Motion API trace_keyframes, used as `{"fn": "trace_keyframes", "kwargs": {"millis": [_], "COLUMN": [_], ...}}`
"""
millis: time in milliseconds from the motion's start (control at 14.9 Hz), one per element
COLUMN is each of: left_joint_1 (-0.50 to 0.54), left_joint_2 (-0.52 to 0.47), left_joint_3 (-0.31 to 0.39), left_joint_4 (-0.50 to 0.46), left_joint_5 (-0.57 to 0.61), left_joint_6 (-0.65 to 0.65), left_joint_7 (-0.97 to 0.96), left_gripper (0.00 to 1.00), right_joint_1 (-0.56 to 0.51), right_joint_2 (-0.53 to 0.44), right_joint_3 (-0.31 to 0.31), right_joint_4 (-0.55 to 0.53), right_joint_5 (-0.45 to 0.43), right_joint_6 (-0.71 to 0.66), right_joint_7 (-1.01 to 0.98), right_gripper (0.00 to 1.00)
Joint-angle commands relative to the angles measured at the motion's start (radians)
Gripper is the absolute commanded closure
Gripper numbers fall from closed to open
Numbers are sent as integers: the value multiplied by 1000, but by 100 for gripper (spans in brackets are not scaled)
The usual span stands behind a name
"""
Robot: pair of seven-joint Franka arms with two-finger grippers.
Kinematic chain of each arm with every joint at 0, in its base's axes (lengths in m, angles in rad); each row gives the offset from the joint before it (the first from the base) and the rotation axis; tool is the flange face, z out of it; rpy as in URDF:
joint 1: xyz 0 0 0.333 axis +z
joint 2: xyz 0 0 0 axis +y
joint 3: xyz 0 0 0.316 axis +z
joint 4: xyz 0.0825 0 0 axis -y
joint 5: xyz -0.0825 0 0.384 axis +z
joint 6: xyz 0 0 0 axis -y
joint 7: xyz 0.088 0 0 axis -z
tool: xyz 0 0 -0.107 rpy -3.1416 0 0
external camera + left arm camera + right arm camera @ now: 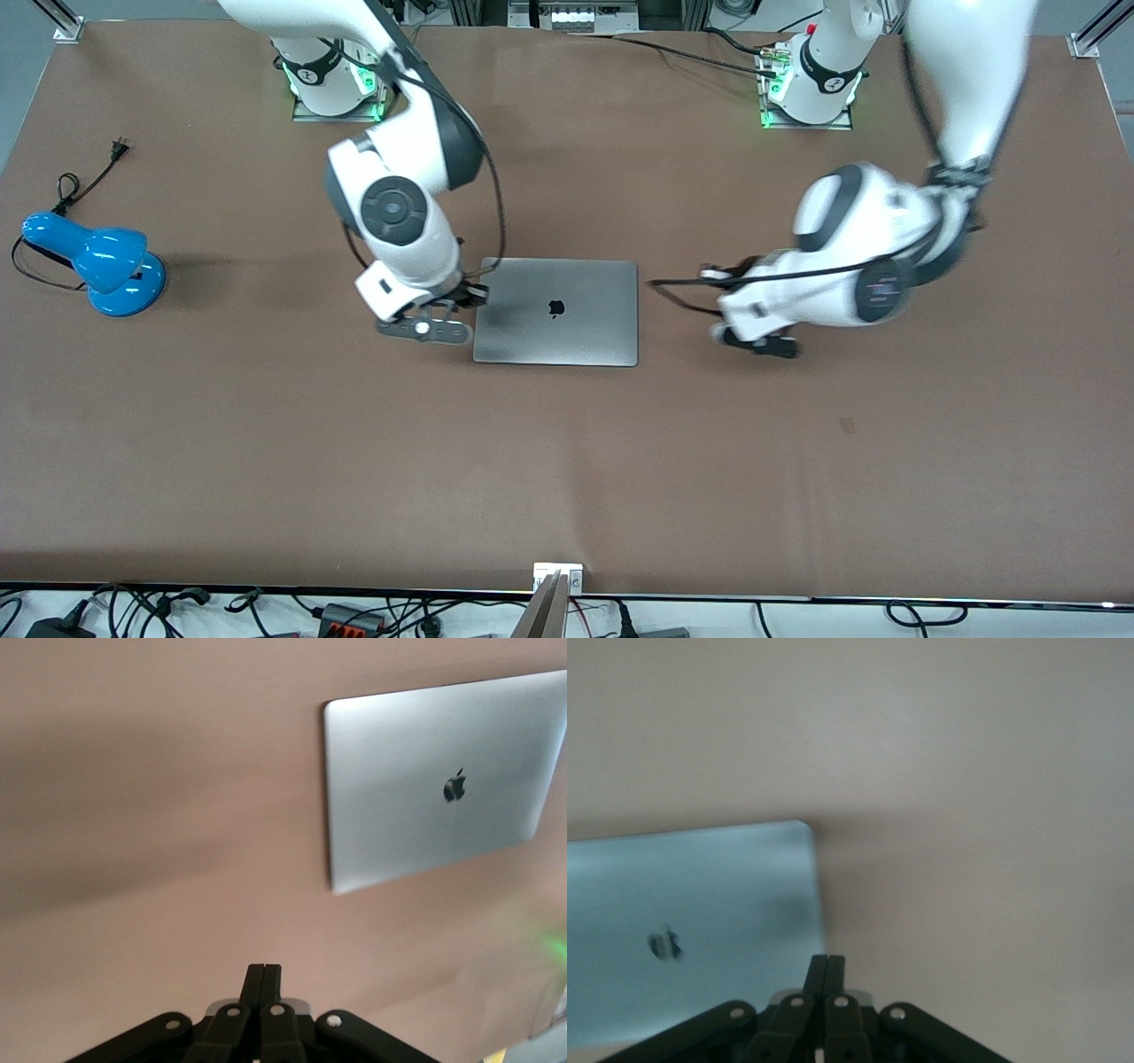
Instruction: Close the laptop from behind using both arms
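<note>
The laptop [556,312] lies shut and flat on the brown counter [567,461], lid up with its black logo showing, about midway between the counter's two ends and a little closer to the edge where the arm bases stand than to the camera-side edge. The right gripper [474,295] hangs at the laptop's edge toward the right arm's end, about midway along that edge — its fingers [826,974] are pressed together with nothing between them. The right arm [399,204] bends down steeply from its base, wrist pointing at the counter. The left gripper [709,275] is over bare counter off the laptop's edge toward the left arm's end, well clear of the lid; its fingers [263,983] are likewise closed on nothing. The left arm [850,257] is raised high, forearm sloping down, reaching in toward the laptop.

A blue desk lamp [102,263] sits near the right arm's end of the counter.
</note>
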Motion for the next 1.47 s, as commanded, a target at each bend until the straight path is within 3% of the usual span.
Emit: {"fn": "trace_keyframes", "kwargs": {"millis": [0,134,201,469,737,871,1072,1139,1206,1273,1340,1407], "left_joint_1": [83,133,149,178,207,204,183,177,171,166,164,161], "left_joint_2": [-127,-184,-207,-218,-241,-239,-238,-235,-233,-233,-233,-233], "left_joint_3": [-5,-5,-7,-4,-7,-19,-28,-42,-54,-60,-68,-70], "left_joint_4": [-24,-16,5,189,213,214,211,211,211,211,211,214], "left_joint_5": [19,22,34,52,77,103,103,104,112,142,149,149], "left_joint_6": [-106,-167,-207,-419,-477,-513,-522,-545,-553,-553,-551,-548], "left_joint_7": [39,39,39,26,24,-20,-132,-145,-155,-157,-157,-152], "left_gripper": [99,97,97,97,91,78,52,36,15,4,0,0], "right_joint_1": [-64,-107,-128,-249,-346,-377,-487,-530,-544,-555,-556,-567], "right_joint_2": [-48,-86,-100,-160,-204,-189,-193,-225,-262,-291,-319,-382], "right_joint_3": [9,9,9,3,-17,-43,-29,-28,-28,-28,-26,-19], "right_joint_4": [61,75,75,77,80,115,138,131,105,94,80,-11], "right_joint_5": [-3,-3,-4,-4,-13,3,54,74,92,94,94,91], "right_joint_6": [-184,-255,-260,-328,-343,-306,-305,-306,-302,-303,-323,-316], "right_joint_7": [-71,-143,-164,-364,-399,-433,-649,-696,-721,-735,-732,-729], "right_gripper": [59,15,0,0,0,0,0,0,0,0,0,0]}}
